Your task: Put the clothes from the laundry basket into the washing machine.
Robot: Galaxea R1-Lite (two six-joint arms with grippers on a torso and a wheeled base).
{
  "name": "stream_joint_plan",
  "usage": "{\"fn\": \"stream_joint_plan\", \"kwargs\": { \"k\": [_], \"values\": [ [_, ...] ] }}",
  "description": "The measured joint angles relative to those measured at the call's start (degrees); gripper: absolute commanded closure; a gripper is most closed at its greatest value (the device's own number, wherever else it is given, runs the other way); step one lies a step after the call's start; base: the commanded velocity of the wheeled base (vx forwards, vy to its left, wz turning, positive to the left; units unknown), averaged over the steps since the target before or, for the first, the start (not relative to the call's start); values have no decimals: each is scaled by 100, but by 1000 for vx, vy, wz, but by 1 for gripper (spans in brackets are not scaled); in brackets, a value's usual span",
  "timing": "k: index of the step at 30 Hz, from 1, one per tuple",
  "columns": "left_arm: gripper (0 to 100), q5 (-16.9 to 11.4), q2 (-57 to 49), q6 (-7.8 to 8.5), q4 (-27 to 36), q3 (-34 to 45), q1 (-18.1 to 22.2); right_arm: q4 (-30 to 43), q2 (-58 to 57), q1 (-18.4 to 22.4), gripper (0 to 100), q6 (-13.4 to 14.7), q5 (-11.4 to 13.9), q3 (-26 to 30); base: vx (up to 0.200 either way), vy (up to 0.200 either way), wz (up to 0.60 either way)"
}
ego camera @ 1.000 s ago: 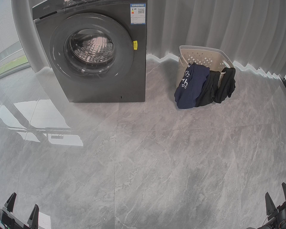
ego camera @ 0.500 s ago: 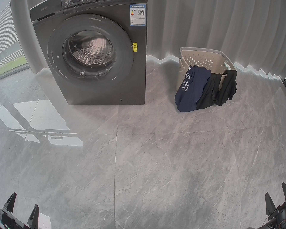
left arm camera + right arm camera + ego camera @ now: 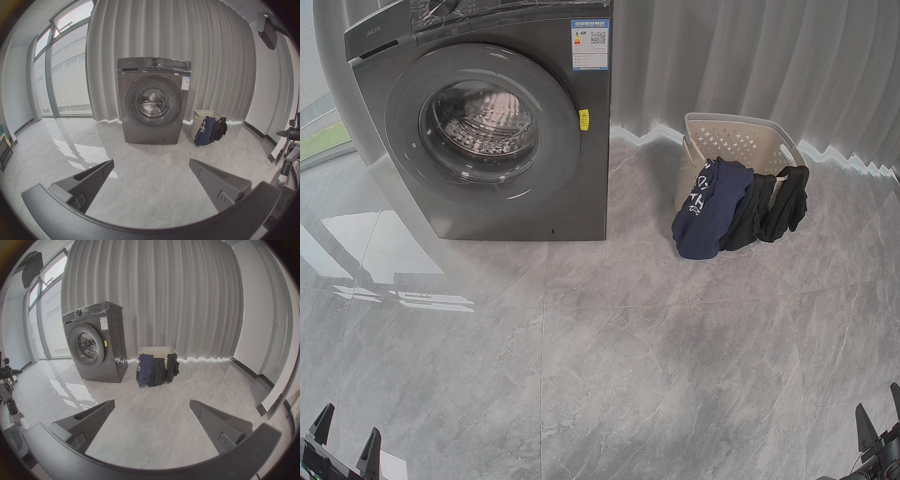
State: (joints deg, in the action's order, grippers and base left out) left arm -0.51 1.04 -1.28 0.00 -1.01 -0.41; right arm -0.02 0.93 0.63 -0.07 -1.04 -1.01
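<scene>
Clothes (image 3: 709,215) draped the laundry basket (image 3: 731,132) upper right; washing machine (image 3: 584,187) door (image 3: 481,125) upper left looked shut. Left gripper (image 3: 151,170) and right gripper (image 3: 152,410) gaped empty, so I'd open that first.

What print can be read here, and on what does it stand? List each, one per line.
Blue-and-white label, top front of the washing machine: too small to read.
Yellow sticker beside its door: too small to read.
Pale mark on its control panel: "AUX".
White letters on the navy garment: folded and cut off, not legible.
</scene>
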Motion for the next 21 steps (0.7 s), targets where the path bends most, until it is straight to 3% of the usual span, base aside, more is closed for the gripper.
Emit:
{"fn": "stream_joint_plan", "kwargs": {
  "k": [3,15,17,21],
  "values": [
    [0,5,0,-9,0,0,0,2,0,2,0,0,-2,0,0,0,0],
    [0,7,0,-11,0,0,-5,2,0,7,0,-15,-18,0,0,-200,-50],
    [0,7,0,-17,0,0,-2,0,0,7,0,-11,-16,0,0,0,-600],
    [0,7,-2,-24,2,0,0,2,0,7,0,18,-33,0,0,0,0]
  ]
}}
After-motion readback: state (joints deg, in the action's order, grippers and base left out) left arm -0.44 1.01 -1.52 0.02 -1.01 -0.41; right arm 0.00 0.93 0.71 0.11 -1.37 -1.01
